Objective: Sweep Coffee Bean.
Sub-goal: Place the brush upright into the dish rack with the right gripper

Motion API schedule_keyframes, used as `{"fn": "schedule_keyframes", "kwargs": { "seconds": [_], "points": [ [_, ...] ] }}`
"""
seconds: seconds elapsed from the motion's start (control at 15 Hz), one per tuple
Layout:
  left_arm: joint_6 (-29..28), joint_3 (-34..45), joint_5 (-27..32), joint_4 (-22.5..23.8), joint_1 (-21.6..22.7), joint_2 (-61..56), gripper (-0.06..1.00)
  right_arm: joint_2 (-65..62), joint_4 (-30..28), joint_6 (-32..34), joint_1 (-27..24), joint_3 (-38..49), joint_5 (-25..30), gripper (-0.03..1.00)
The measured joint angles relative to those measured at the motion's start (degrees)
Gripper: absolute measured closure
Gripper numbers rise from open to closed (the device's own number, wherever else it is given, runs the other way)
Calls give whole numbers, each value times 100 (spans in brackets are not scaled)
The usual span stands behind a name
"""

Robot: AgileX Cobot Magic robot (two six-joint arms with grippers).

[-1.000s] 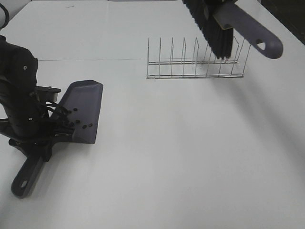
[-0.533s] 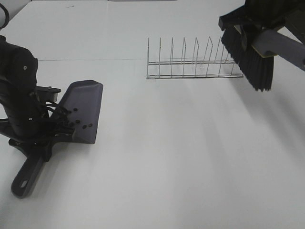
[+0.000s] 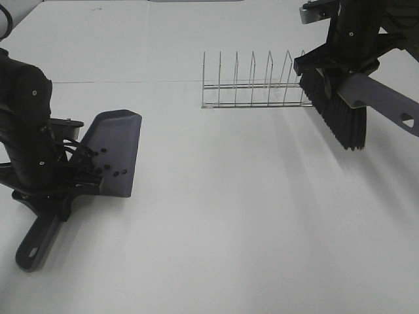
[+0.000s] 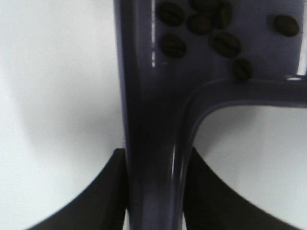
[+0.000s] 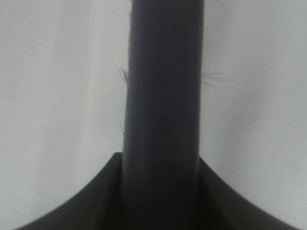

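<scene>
A grey-purple dustpan (image 3: pixel 114 147) lies on the white table at the left, and several dark coffee beans (image 3: pixel 108 170) rest inside it. My left gripper (image 3: pixel 62 190) is shut on the dustpan's handle (image 4: pixel 153 167); the coffee beans (image 4: pixel 211 28) show close up in the left wrist view. At the upper right my right gripper (image 3: pixel 350 59) is shut on the brush handle (image 5: pixel 163 96). The brush (image 3: pixel 340 114) hangs above the table with its black bristles pointing down, beside the right end of the wire rack.
A wire dish rack (image 3: pixel 258 85) stands at the back centre. The brush handle's end (image 3: pixel 399 111) sticks out toward the right edge. The white table (image 3: pixel 249 216) stretches between dustpan and brush.
The right arm has swung the brush from high over the rack down and to the rack's right end, bristles now lower. The left arm and dustpan have stayed still.
</scene>
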Motion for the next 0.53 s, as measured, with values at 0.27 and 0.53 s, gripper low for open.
{"fn": "schedule_keyframes", "kwargs": {
  "seconds": [0.27, 0.53],
  "points": [
    [0, 0, 0, 0, 0, 0, 68, 332, -132, 138, -120, 0, -155, 62],
    [0, 0, 0, 0, 0, 0, 68, 338, -138, 149, -189, 0, -682, 62]
  ]
}}
